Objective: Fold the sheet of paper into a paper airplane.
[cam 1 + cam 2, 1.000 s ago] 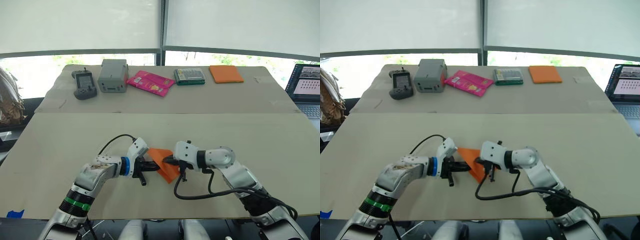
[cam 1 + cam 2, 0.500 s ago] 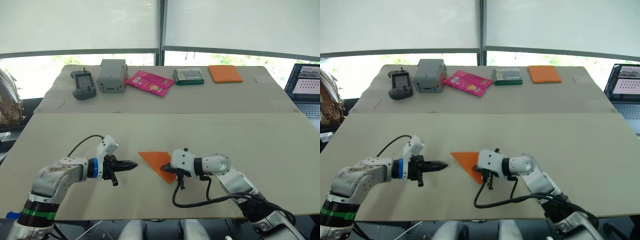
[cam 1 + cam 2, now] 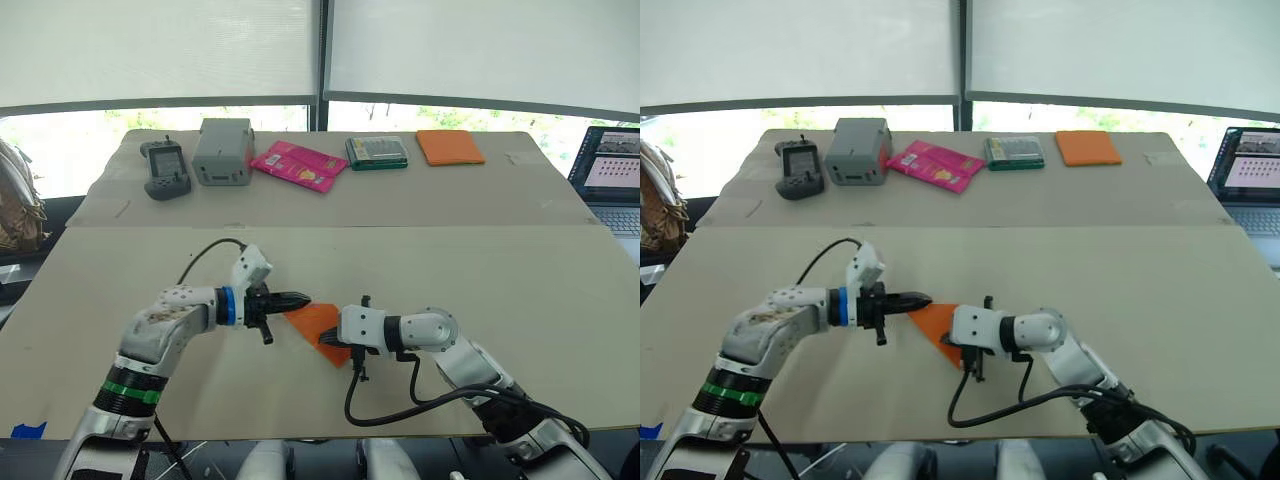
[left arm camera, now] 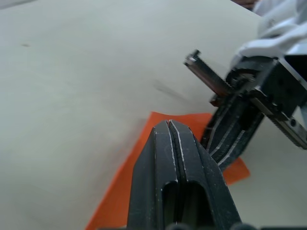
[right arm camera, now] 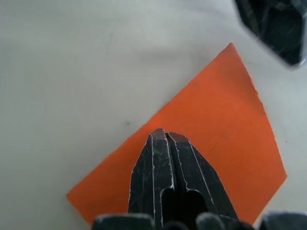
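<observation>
The sheet of paper, thin bright orange, lies flat on the near table, folded into a pointed triangular wedge, the paper airplane shape. My left gripper is shut, and its tip rests over the wedge's left corner; the left wrist view shows the orange paper under it. My right gripper is also shut and presses down on the paper's near right part. In the right wrist view its closed tips lie on top of the paper. The two grippers point at each other, a short gap apart.
On the far table sit a handheld controller, a grey box, a pink packet, a green box and a thick orange pad. A laptop stands at the right edge.
My left gripper has swung from the left back in to the paper's left corner. The right gripper stays pressed on the paper, which has barely moved.
</observation>
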Available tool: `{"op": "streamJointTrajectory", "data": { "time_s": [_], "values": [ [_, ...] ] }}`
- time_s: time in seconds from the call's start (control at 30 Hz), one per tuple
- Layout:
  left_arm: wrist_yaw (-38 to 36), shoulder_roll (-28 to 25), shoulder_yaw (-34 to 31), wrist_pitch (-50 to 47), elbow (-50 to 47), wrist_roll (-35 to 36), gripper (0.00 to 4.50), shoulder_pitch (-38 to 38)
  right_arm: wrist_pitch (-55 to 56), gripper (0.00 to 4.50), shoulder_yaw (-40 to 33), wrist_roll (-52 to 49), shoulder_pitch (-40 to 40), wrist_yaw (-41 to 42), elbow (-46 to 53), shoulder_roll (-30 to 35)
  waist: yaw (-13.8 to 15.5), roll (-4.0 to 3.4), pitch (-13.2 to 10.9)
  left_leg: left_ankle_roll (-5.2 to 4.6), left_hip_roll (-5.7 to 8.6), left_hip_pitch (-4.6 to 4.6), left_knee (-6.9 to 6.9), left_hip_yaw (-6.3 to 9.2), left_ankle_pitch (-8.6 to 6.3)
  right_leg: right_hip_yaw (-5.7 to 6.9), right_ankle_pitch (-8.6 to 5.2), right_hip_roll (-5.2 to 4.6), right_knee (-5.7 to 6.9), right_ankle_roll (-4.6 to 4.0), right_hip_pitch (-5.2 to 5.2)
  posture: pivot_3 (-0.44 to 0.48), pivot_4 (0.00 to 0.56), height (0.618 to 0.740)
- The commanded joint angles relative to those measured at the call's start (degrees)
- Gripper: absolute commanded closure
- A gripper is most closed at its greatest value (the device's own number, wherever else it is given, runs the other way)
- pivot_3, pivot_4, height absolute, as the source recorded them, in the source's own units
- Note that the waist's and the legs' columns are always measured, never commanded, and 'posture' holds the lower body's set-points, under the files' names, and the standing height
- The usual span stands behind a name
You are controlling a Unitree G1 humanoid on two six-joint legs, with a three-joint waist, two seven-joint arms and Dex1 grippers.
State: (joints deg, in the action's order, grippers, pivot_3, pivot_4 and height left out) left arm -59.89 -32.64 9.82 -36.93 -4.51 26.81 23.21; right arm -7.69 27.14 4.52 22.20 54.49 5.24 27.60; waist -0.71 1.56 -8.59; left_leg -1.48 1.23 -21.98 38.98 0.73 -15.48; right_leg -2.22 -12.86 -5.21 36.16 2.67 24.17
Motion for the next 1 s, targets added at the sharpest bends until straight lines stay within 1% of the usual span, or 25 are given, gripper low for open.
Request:
{"op": "streamJointTrajectory", "data": {
  "time_s": [0.03,0.23,0.37,0.5,0.67,0.77,0.87,0.93,1.0],
  "values": [
    [-2.1,-1.6,2.9,4.2,1.8,-4.0,4.50,-1.0,-1.5,4.47,-0.8,1.7,-0.8,-0.9,0.8,1.3,0.0,0.00,0.0,0.00,0.00,0.01,-0.01,0.00,0.00,-0.01,0.00,0.00,0.00,0.00,0.00,0.000,0.150,0.740],
    [1.5,0.9,2.1,8.0,8.6,-7.7,4.50,0.2,-3.8,4.47,-2.1,1.2,-2.1,-1.1,5.3,2.5,0.4,0.00,0.0,-0.01,0.02,-0.01,0.05,0.01,0.00,0.03,0.00,-0.03,0.00,0.01,-0.03,0.000,0.150,0.740],
    [2.7,3.3,1.0,8.9,11.2,-7.7,4.50,1.5,-5.4,4.47,-3.0,0.8,-3.7,-1.0,8.5,4.0,0.5,0.00,0.0,-0.02,0.03,-0.04,0.09,0.01,0.00,0.04,0.00,-0.02,-0.01,0.01,-0.03,0.000,0.150,0.740],
    [2.2,4.2,1.7,8.8,11.3,-8.2,4.50,1.2,-7.8,4.47,-4.5,-0.6,-4.8,-1.0,11.2,4.7,0.5,0.00,0.0,-0.03,0.03,-0.05,0.08,0.01,0.00,0.03,0.00,0.00,0.01,0.01,-0.01,0.000,0.150,0.740],
    [1.6,3.9,2.6,8.3,10.3,-8.8,4.50,-0.1,-15.9,4.47,-6.7,-7.3,-6.2,-0.7,16.4,2.1,0.4,0.00,0.0,-0.03,0.02,-0.05,0.08,0.02,-0.01,0.03,0.00,0.00,0.01,0.01,-0.01,0.000,0.150,0.740],
    [1.4,3.7,2.6,8.4,10.2,-9.3,4.50,-0.5,-21.1,4.47,-5.5,-9.8,-6.8,-0.3,19.5,1.1,0.4,0.00,0.0,-0.03,-0.01,-0.05,0.08,0.03,-0.01,0.03,0.00,0.00,0.01,0.01,-0.01,0.000,0.150,0.740],
    [0.9,4.3,3.2,8.8,11.6,-9.9,4.50,0.6,-26.8,4.47,-3.7,-11.8,-7.2,0.3,22.7,1.4,0.5,0.00,0.0,-0.04,0.01,-0.05,0.09,0.03,-0.01,0.04,0.00,-0.02,0.01,0.01,-0.03,0.000,0.150,0.740],
    [0.5,5.0,3.5,9.1,12.9,-10.1,4.50,1.8,-28.7,4.47,-2.9,-12.1,-7.2,0.5,23.9,2.3,0.6,0.00,0.0,-0.04,0.01,-0.05,0.09,0.04,-0.01,0.06,0.00,-0.02,0.01,0.01,-0.03,0.000,0.150,0.740],
    [-0.2,5.9,4.1,9.6,14.3,-10.4,4.50,3.4,-29.0,4.47,-1.1,-9.6,-6.8,0.1,24.4,4.3,0.9,0.00,0.0,-0.04,0.04,-0.06,0.13,0.07,-0.01,0.10,0.00,-0.02,0.01,0.01,-0.05,0.000,0.150,0.740]
  ]
}}
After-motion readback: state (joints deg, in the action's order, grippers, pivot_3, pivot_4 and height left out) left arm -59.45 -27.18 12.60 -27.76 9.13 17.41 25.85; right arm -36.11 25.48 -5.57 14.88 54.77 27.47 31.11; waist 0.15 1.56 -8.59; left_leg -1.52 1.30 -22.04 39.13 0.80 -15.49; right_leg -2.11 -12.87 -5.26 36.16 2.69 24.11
